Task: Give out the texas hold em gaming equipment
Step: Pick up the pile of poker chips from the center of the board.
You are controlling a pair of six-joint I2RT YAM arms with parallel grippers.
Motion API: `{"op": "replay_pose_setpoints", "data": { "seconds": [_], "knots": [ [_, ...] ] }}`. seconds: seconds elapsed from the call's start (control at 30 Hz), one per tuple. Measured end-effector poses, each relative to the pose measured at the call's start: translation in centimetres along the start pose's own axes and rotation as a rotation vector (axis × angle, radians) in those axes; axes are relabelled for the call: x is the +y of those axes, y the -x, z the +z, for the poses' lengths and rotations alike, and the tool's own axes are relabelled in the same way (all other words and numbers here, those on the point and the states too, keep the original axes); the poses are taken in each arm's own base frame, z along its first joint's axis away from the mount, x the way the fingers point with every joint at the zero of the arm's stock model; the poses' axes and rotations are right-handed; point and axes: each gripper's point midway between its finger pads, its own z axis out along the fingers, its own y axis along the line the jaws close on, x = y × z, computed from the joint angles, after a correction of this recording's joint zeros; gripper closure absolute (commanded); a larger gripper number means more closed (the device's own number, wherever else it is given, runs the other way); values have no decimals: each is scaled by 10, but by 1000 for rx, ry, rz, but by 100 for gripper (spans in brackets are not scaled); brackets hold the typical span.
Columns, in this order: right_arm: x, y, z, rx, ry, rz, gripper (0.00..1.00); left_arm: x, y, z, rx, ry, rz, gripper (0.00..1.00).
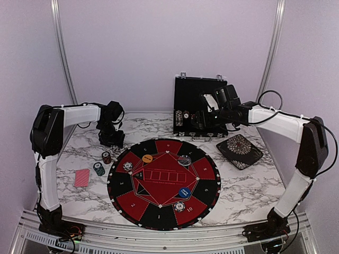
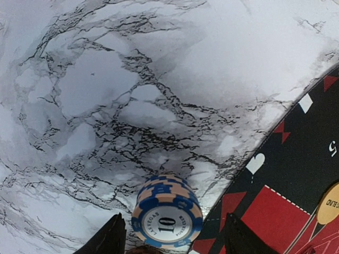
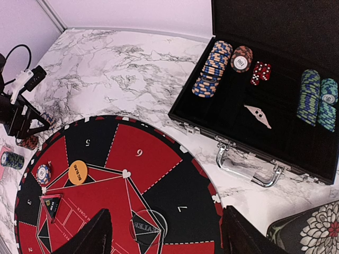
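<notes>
My left gripper [image 2: 172,244] is open, low over the marble by the mat's left edge. A blue-and-peach chip stack marked 10 [image 2: 167,216] stands between its fingers, a gap on each side. From above the left gripper [image 1: 112,136] hides that stack. A red stack [image 1: 106,157], a teal stack [image 1: 99,169] and a red-backed card [image 1: 81,178] lie left of the mat. The orange disc [image 1: 147,158], clear disc [image 1: 184,161], blue disc [image 1: 185,192] and two white chips [image 1: 127,166] lie on the mat. My right gripper [image 3: 167,241] is open and empty above the clear disc [image 3: 148,225].
The round red-and-black mat [image 1: 159,211] fills the table's middle. An open black case [image 3: 275,137] at the back holds blue-and-peach chips [image 3: 213,69], green-blue stacks [image 3: 318,100] and red dice [image 3: 260,72]. The black patterned dish [image 1: 239,151] lies right of the mat.
</notes>
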Motion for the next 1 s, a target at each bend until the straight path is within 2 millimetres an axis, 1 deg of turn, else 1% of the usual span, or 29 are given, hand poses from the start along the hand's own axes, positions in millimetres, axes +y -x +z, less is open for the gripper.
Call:
{"op": "replay_pose_setpoints", "data": {
  "seconds": [0.23,0.77,1.0],
  "knots": [
    [0,0,0,0,0,0,32,2,-2,5,13,3,-4,36],
    [-1,-2,1,4,-1,0,32,2,-6,13,33,-1,11,45],
    [-1,-3,1,7,-2,1,32,3,-8,15,40,1,13,46]
  ]
}}
